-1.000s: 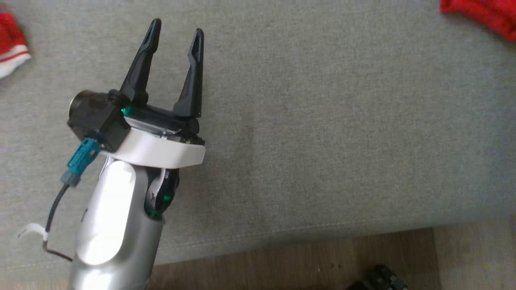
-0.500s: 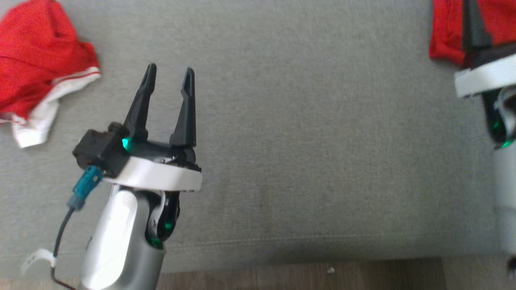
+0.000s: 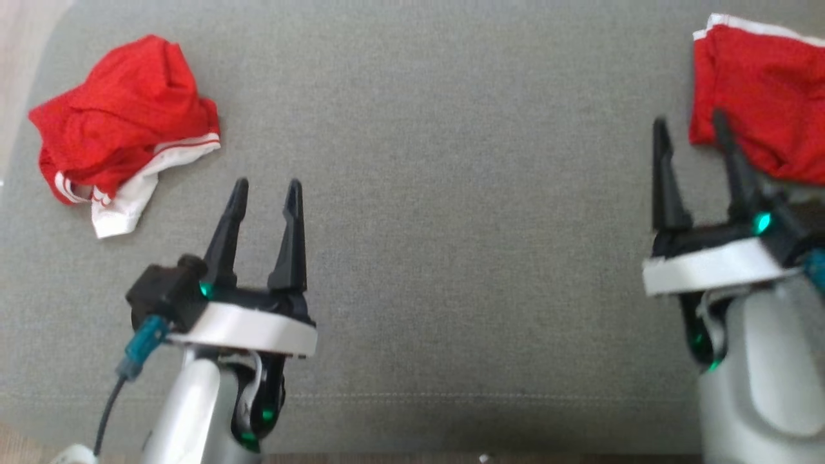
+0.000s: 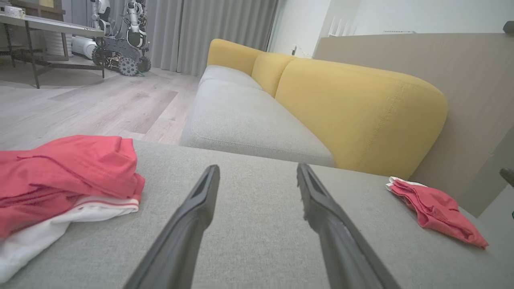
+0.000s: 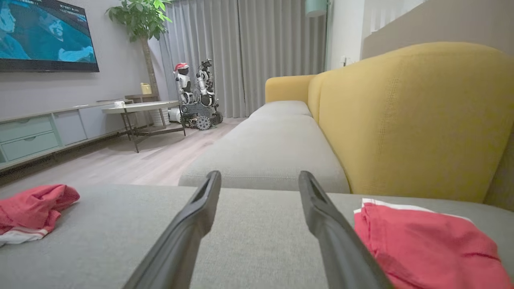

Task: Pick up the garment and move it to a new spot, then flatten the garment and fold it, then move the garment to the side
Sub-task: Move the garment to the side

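Observation:
A crumpled red garment with white trim (image 3: 122,122) lies at the far left of the grey cushion (image 3: 451,225). It also appears in the left wrist view (image 4: 60,172) and the right wrist view (image 5: 32,206). A second, flatter red garment with a white edge (image 3: 754,96) rests at the far right (image 5: 421,245) (image 4: 437,208). My left gripper (image 3: 267,187) (image 4: 258,168) hovers open and empty, to the right of and nearer than the crumpled garment. My right gripper (image 3: 688,122) (image 5: 260,174) is open and empty, its right finger just at the flatter garment's near-left edge.
A yellow sofa back (image 4: 361,108) rises behind the cushion, with more grey seat (image 5: 273,152) running away. Wooden floor (image 4: 100,104) lies to the left. Another wheeled robot (image 5: 196,100), a side table (image 5: 136,108) and a wall screen (image 5: 44,36) stand farther off.
The head camera has moved, so the whole picture shifted: both garments and my right gripper now show more fully. Both grippers stay open and empty.

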You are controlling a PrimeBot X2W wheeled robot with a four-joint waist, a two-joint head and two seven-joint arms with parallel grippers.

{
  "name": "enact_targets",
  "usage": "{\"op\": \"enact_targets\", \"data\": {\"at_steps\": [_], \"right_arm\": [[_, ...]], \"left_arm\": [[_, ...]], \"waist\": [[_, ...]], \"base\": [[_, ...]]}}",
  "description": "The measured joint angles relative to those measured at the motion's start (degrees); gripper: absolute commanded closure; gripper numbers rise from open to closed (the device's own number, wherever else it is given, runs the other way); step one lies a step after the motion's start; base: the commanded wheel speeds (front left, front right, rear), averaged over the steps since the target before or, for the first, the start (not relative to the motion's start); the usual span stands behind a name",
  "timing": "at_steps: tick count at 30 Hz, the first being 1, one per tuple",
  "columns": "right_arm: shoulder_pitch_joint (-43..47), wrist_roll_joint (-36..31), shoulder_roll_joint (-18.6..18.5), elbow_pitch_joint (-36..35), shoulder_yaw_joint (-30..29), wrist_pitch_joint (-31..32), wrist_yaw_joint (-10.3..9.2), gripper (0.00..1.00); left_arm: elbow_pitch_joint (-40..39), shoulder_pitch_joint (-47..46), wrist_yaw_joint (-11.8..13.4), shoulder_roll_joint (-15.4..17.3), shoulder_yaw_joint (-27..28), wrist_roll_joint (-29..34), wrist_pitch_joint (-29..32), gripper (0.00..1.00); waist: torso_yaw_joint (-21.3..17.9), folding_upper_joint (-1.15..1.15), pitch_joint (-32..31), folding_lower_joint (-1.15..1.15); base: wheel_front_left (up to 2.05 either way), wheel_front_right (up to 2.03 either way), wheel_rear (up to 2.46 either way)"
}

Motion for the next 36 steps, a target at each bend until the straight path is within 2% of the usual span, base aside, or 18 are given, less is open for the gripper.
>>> {"op": "enact_targets", "data": {"at_steps": [10, 36], "right_arm": [[5.44, -2.08, 2.61, 0.41, -0.83, -1.56, 0.0, 0.0], [5.59, -0.48, 3.44, 2.6, -1.27, -2.48, 0.0, 0.0]], "left_arm": [[0.52, 3.16, -0.01, 0.1, 0.42, 0.92, 0.0, 0.0], [1.29, 3.25, -0.19, 0.12, 0.62, 1.94, 0.0, 0.0]], "waist": [[-0.22, 0.0, -1.85, 0.0], [-0.48, 0.0, -1.96, 0.0]], "base": [[0.0, 0.0, 0.0], [0.0, 0.0, 0.0]]}}
